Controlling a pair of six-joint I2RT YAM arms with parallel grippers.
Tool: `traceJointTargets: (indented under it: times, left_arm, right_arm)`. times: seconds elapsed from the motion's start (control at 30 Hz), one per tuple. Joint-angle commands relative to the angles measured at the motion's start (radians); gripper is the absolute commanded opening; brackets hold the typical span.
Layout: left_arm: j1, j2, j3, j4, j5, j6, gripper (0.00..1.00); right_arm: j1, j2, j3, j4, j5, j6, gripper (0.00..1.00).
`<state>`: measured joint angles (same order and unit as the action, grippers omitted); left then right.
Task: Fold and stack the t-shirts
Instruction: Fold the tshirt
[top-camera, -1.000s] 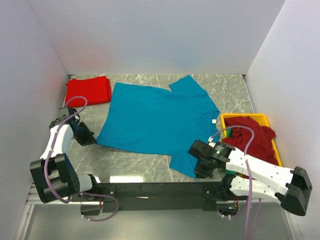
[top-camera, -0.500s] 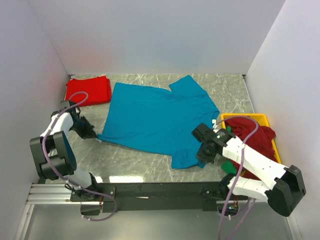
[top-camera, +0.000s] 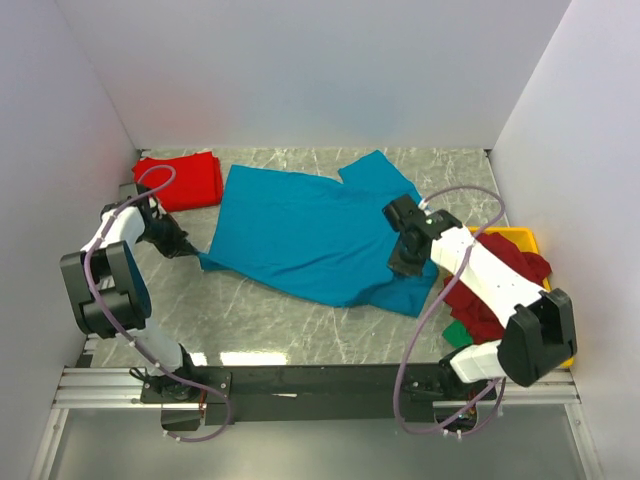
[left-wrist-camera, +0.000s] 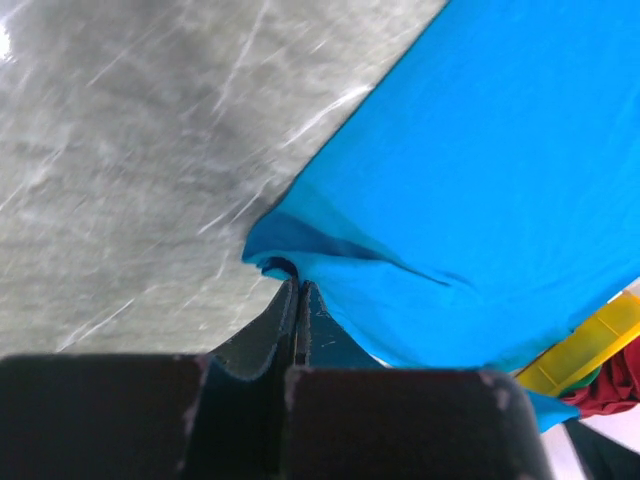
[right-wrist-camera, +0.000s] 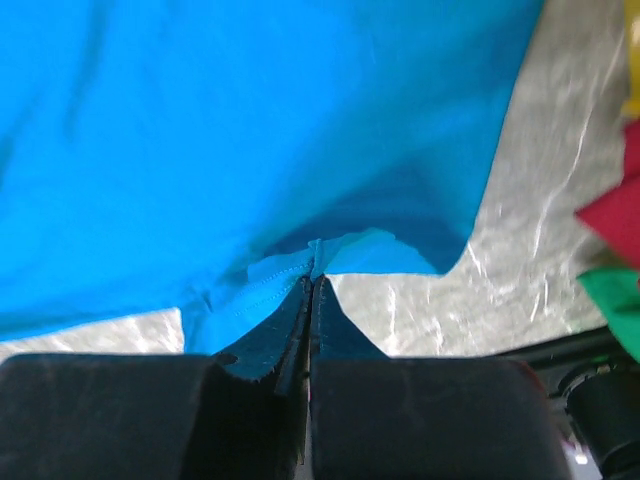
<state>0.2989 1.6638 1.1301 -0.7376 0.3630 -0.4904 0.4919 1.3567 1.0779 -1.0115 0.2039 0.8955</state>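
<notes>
- Now we see the teal-blue t-shirt (top-camera: 300, 230) lying mostly flat in the middle of the top view, on the grey table (top-camera: 270, 320).
- Our left pincer (left-wrist-camera: 293, 288) is shut tight on the shirt's lower left corner. The cloth bunches up right at its tips.
- Our right pincer (right-wrist-camera: 313, 275) is shut tight too. It pinches the sewn edge on the right side of the shirt, and that edge is lifted and turned in toward the middle.
- We think this shirt is soft, light and floppy. It will sag and wrinkle when we lift it. It cannot break, but it may slip out of a small pinch.
- We think the best spots to hold are a corner and the sewn hem, both at once, so the edge goes over straight.
- We count four shirts:
- one teal-blue, in the middle;
- one bright red t-shirt (top-camera: 182, 182), folded flat, at the upper left;
- one dark red t-shirt (top-camera: 472, 308), all crumpled, on the yellow tray (top-camera: 525, 237) at the right;
- one green t-shirt (top-camera: 456, 334), peeking out under the dark red one. We cannot tell if it sits inside the tray.
- We count one tray and two pincers.
- We think one shirt looks done and three are left to fold and stack.
</notes>
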Motion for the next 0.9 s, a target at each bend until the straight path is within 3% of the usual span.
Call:
traceJointTargets:
  times: [0.0, 0.87]
  left_arm:
    - [-0.020, 0.027, 0.065, 0.009, 0.043, 0.018, 0.01]
    - [-0.060, 0.332, 0.415, -0.042, 0.123, 0.049, 0.01]
  right_arm:
    - [-0.048, 0.044, 0.102, 0.022, 0.051, -0.075, 0.00]
    - [-0.205, 0.413, 0.594, -0.022, 0.109, -0.279, 0.00]
